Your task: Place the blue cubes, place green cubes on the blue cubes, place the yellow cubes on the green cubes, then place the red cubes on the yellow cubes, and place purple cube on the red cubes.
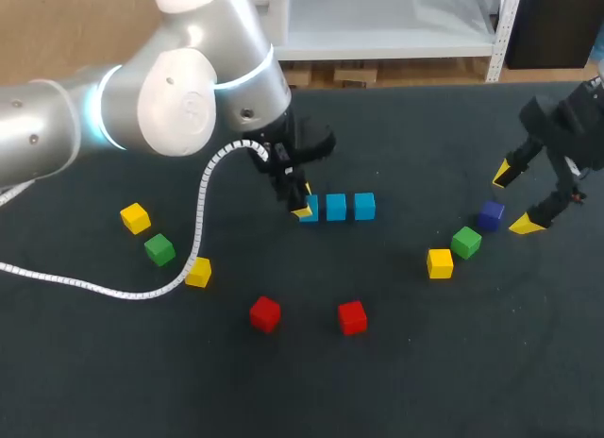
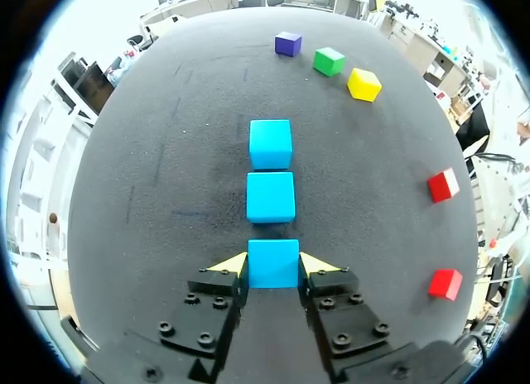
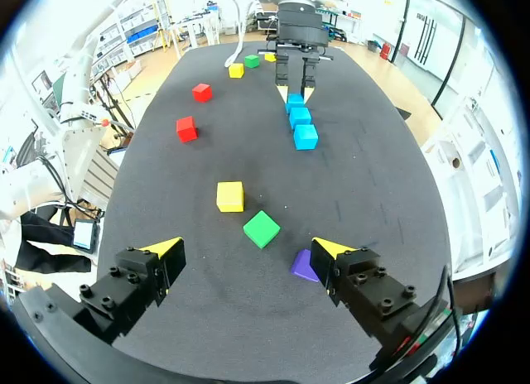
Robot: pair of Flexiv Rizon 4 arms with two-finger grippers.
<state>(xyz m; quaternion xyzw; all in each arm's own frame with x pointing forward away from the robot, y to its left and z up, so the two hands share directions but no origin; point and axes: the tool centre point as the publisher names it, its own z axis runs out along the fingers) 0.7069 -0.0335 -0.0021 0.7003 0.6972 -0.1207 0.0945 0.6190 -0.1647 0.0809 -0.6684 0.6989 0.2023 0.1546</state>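
L arm [image 1: 179, 98] is closest in head view, entering from left. A white coiled cable [image 1: 203, 211] runs off it across the table [image 1: 406, 381]. Ref. landmark for all pos.: blue row [image 1: 337, 208], three blue cubes side by side w/ small gaps, approx. mid-table.

Items, left to right:
1. far-left yellow cube [image 1: 135, 217] – well left of blue row, about level w/ it.
2. left green cube [image 1: 159, 249] – well left of blue row, slightly to near side; just beside item 1, apart.
3. second yellow cube [image 1: 198, 271] – left of blue row, near side, by the cable; contact w/ cable cannot be told.
4. left red cube [image 1: 265, 313] – near side of blue row, off its left end.
5. L gripper [image 2: 273, 266] – at left end of blue row. Jaws narrowed to one cube's width, both yellow tips against opposite sides of end blue cube [image 2: 273, 256], which is in line w/ the other two.
6. right red cube [image 1: 352, 317] – near side of blue row, opposite its right end.
7. right yellow cube [image 1: 440, 263] – right of blue row, near side.
8. right green cube [image 1: 466, 242] – further right of blue row, just beside item 7, apart.
9. purple cube [image 1: 490, 214] – well right of blue row, level w/ it; diagonal line w/ items 7 & 8.
10. R gripper [image 1: 515, 198] – furthest right of blue row. Jaws spread wide, nothing held; purple cube lies near one fingertip, no contact evident.
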